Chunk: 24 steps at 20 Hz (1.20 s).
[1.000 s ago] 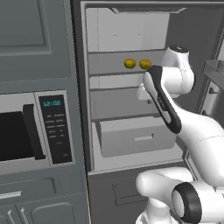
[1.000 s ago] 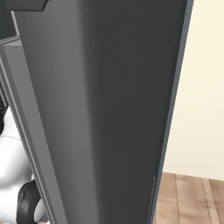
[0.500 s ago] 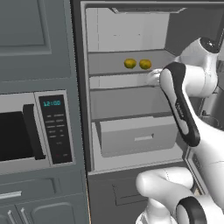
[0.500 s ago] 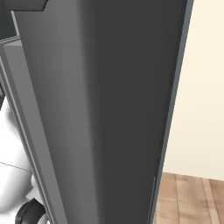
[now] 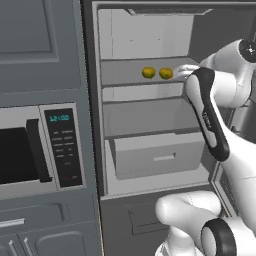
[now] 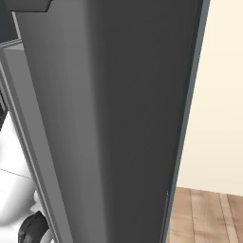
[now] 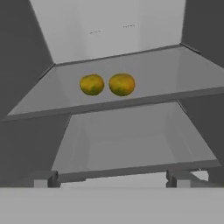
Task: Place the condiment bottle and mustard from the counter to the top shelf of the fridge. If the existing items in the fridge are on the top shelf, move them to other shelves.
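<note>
The fridge (image 5: 150, 30) stands open. Two small yellow existing items lie side by side on its top shelf (image 5: 125, 80): the left one (image 5: 148, 73) (image 7: 92, 84) and the right one (image 5: 166, 73) (image 7: 121, 84). My gripper (image 7: 111, 178) is open, its fingertips (image 7: 44, 178) wide apart with nothing between them. It hovers in front of the shelf (image 7: 162, 78), a little higher than the fruits and short of them. In the left base view the hand (image 5: 186, 71) sits just right of the right fruit. The condiment bottle, the mustard and the counter are out of view.
Below the top shelf are a second grey shelf (image 5: 145, 117) (image 7: 131, 148) and a pale drawer (image 5: 157, 155). A built-in microwave (image 5: 35, 150) is left of the fridge. The open dark fridge door (image 6: 118, 118) blocks the right base view, with wood floor (image 6: 204, 213) beyond.
The hand has moved up, closer to the two fruits, and the elbow has swung right. Both fruits lie where they were.
</note>
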Motion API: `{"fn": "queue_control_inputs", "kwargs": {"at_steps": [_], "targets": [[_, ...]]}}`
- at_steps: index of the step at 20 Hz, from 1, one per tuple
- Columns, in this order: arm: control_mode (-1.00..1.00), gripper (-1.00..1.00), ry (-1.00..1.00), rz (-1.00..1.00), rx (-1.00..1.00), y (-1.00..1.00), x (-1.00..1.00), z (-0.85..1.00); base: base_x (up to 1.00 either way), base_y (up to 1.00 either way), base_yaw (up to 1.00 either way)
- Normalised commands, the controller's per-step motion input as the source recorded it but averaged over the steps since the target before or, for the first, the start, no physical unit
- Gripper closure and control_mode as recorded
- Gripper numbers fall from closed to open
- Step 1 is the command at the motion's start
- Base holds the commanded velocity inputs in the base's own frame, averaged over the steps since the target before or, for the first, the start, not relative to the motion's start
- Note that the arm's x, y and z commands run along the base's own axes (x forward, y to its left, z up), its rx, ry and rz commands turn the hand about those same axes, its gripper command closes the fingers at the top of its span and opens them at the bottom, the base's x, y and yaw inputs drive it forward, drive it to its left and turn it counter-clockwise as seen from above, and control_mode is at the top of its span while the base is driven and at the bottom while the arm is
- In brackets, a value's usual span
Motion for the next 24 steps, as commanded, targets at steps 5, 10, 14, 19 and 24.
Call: {"fn": "queue_control_inputs", "kwargs": {"at_steps": [5, 10, 14, 19, 24], "targets": [[-1.0, -1.0, 0.02, -0.17, 0.0, -0.08, 0.76, 0.0, 0.0, 0.0, 0.0], [-1.0, -1.0, 0.11, -0.02, -0.02, -0.02, 0.46, -0.01, 0.0, 0.0, 0.0], [-1.0, -1.0, 0.22, 0.0, -0.05, 0.0, 0.6, -0.14, 0.0, 0.0, 0.0], [-1.0, -1.0, 0.08, 0.0, -0.01, -0.07, 0.55, -0.16, 0.0, 0.0, 0.0], [-1.0, -1.0, 0.0, 0.0, 0.0, -0.15, 0.55, -0.12, 0.0, 0.0, 0.0]]}}
